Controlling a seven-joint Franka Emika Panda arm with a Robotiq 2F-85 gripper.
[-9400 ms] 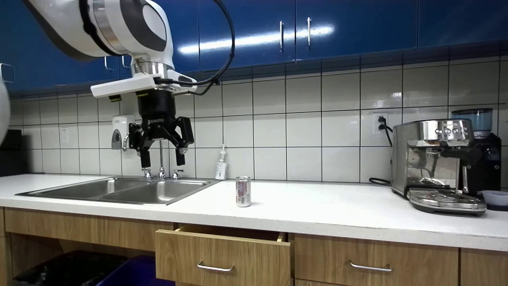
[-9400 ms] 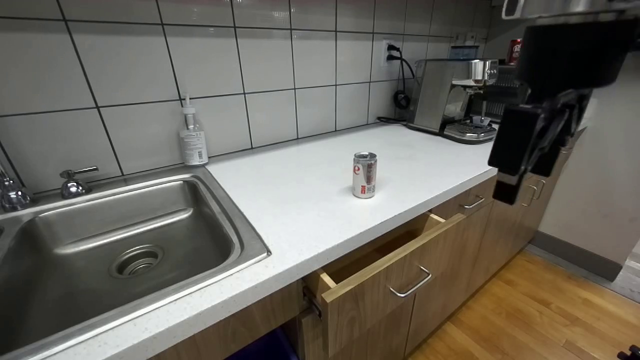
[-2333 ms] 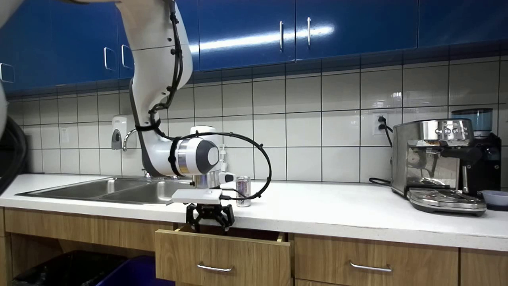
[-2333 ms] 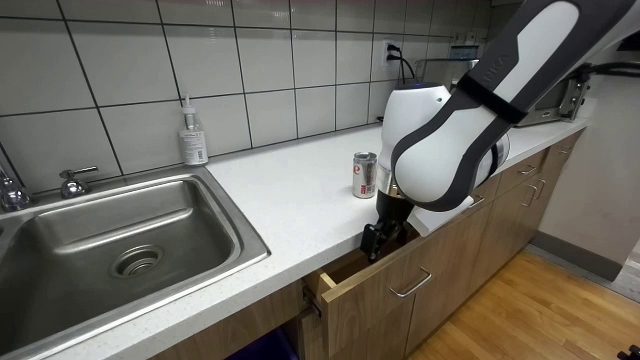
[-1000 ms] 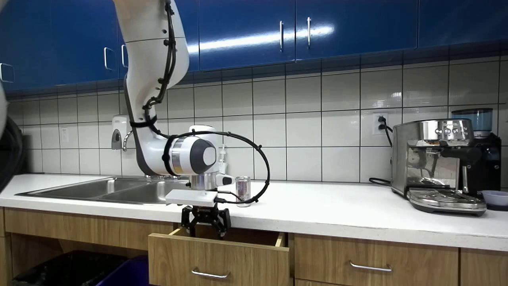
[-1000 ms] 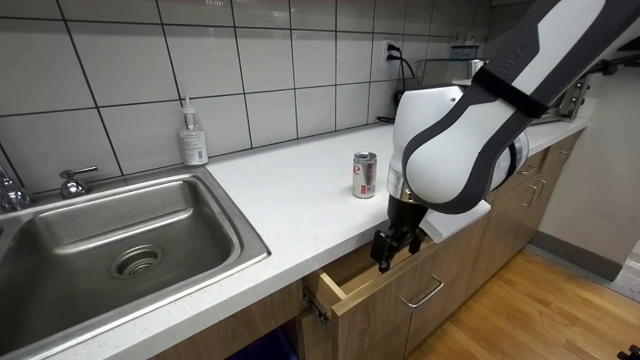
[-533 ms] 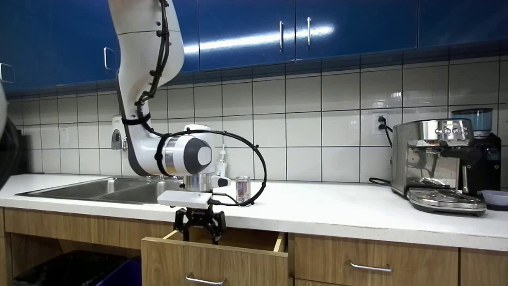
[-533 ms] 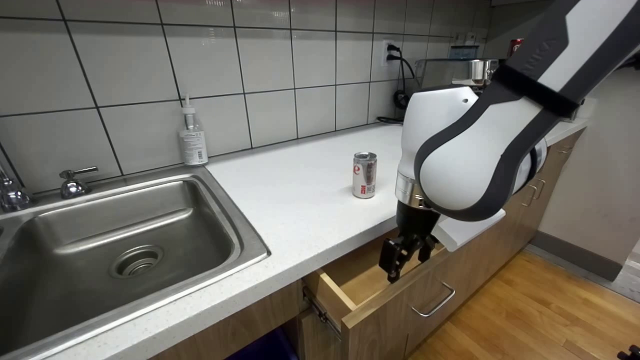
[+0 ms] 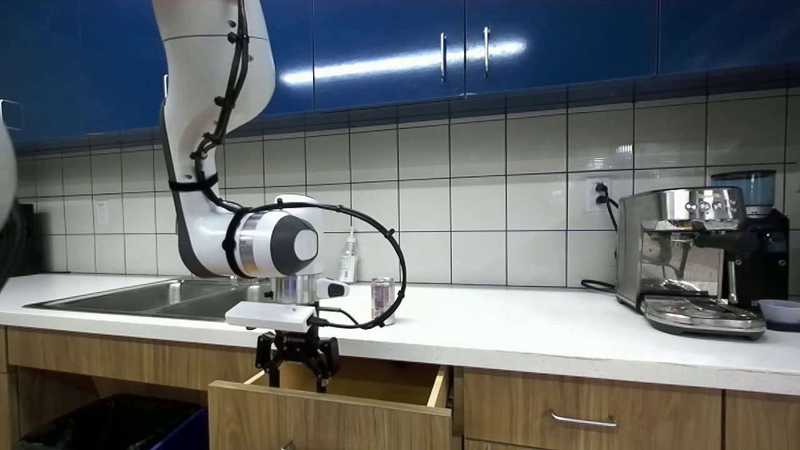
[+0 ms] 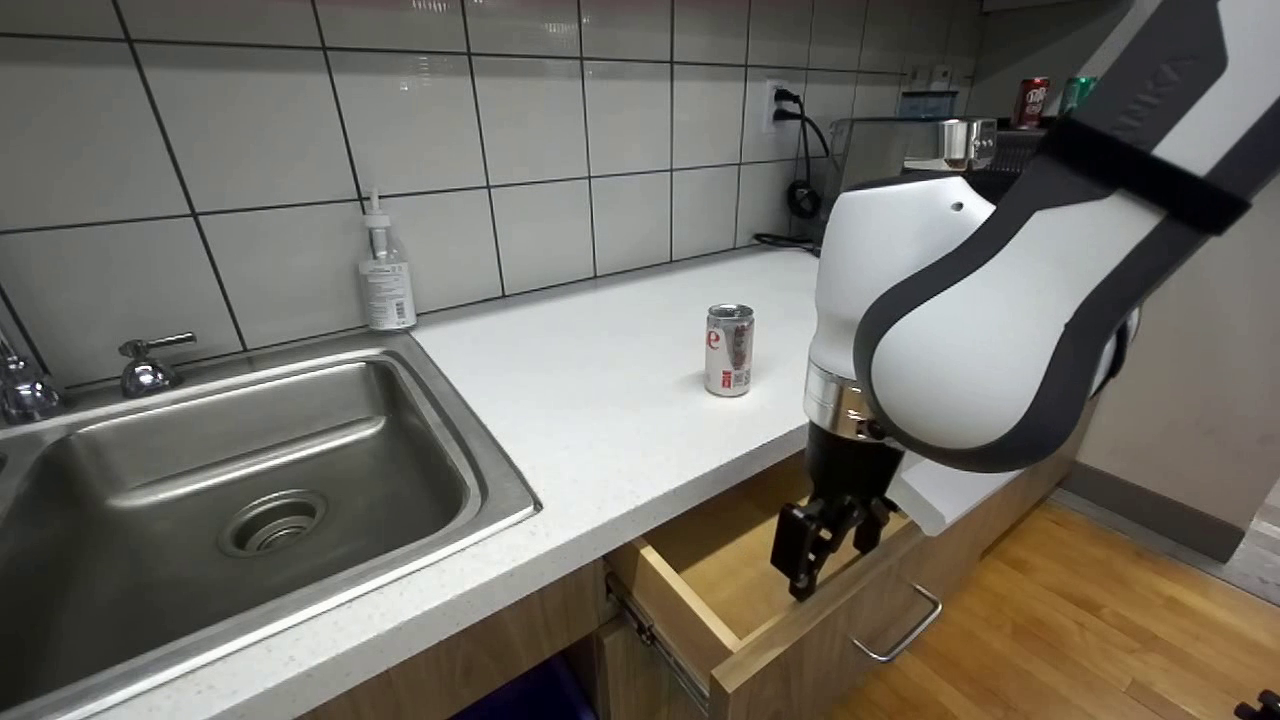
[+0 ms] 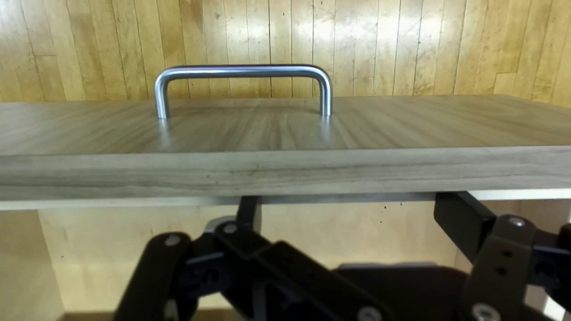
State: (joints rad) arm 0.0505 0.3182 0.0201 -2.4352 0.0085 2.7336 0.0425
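My black gripper (image 9: pixel 297 382) points down into a pulled-out wooden drawer (image 10: pixel 800 670), its two fingers wide apart and nothing between them. In the wrist view both fingers (image 11: pixel 459 218) sit just inside the drawer's front panel (image 11: pixel 285 171) and appear to press its inner face; their tips are hidden below the panel's edge. The metal handle (image 11: pixel 243 71) is on the panel's outer side, apart from the gripper. Pale bare wood shows on the drawer's bottom. A silver-white can (image 10: pixel 729 350) stands upright on the counter behind the drawer, partly crossed by the arm's cable in an exterior view.
A steel sink (image 10: pixel 300 440) is set into the white counter (image 9: pixel 500 319), with a pump bottle (image 10: pixel 388 280) behind its corner. An espresso machine (image 9: pixel 681 262) stands far along the counter. Below are a black-lined bin (image 9: pixel 112 422) and a blue bin (image 9: pixel 187 432).
The drawer has slid further out from the cabinet, the gripper moving outward with it. The fingers have stayed wide apart. The can has not moved.
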